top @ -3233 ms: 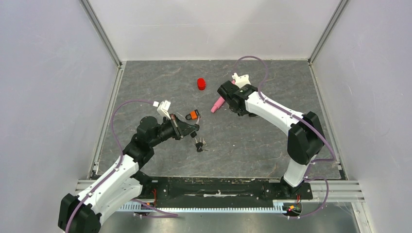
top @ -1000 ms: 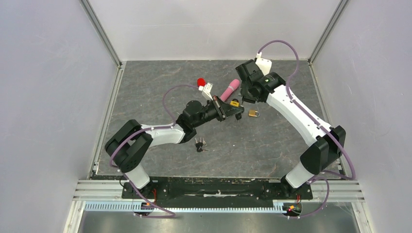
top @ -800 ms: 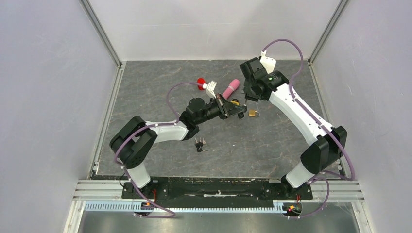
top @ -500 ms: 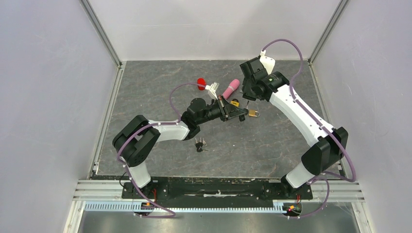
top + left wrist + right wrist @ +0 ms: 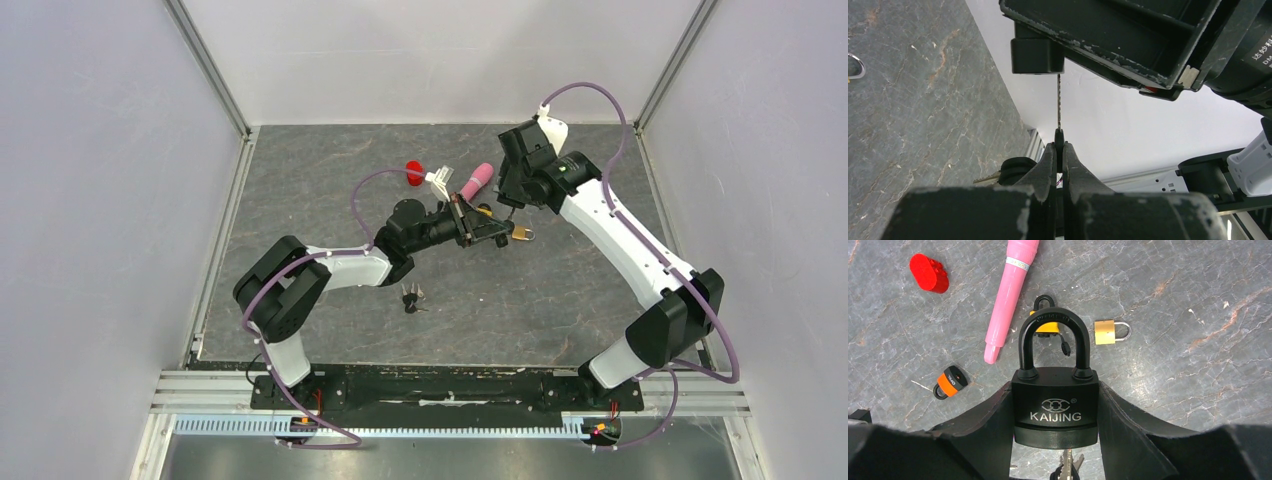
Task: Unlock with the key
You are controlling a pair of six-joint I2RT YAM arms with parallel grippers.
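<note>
left claw [image 5: 1059, 145]: clenched tight on the key's dark head, the two fingers [image 5: 1047, 162] pressed together with only that head between them.
key [image 5: 1058, 100]: a thin blade seen edge-on, sticking straight out past the left claw toward the padlock. Its tip meets the padlock's underside, but I cannot tell how far in it sits.
right claw [image 5: 1055, 390]: grasping the padlock, one finger on each side of the body, jaws spread to the body's width.
padlock [image 5: 1055, 412]: black, with "KAIJING" on its face. The shackle is seated in both holes and points to the top of the right wrist picture. It is held up off the table.
arms: in the top view both reach to the far middle of the table, and the two claws meet there.
table [image 5: 300, 200]: grey stone-patterned mat with pale walls on three sides.
pink marker [image 5: 1010, 295]: lies slanted on the mat beyond the shackle, narrow end nearer the padlock.
red cap [image 5: 928, 273]: on the mat left of the marker, apart from it.
yellow lock [image 5: 1047, 327]: small with a black shackle, seen through the big shackle's loop, near the marker's narrow end.
brass lock [image 5: 1105, 332]: lies flat just right of the yellow lock, shackle pointing right.
orange lock [image 5: 949, 382]: small, on the mat left of the right claw and below the marker's narrow end.
key bunch [image 5: 410, 297]: on the mat nearer the bases, beside the left forearm and well apart from the locks.
</note>
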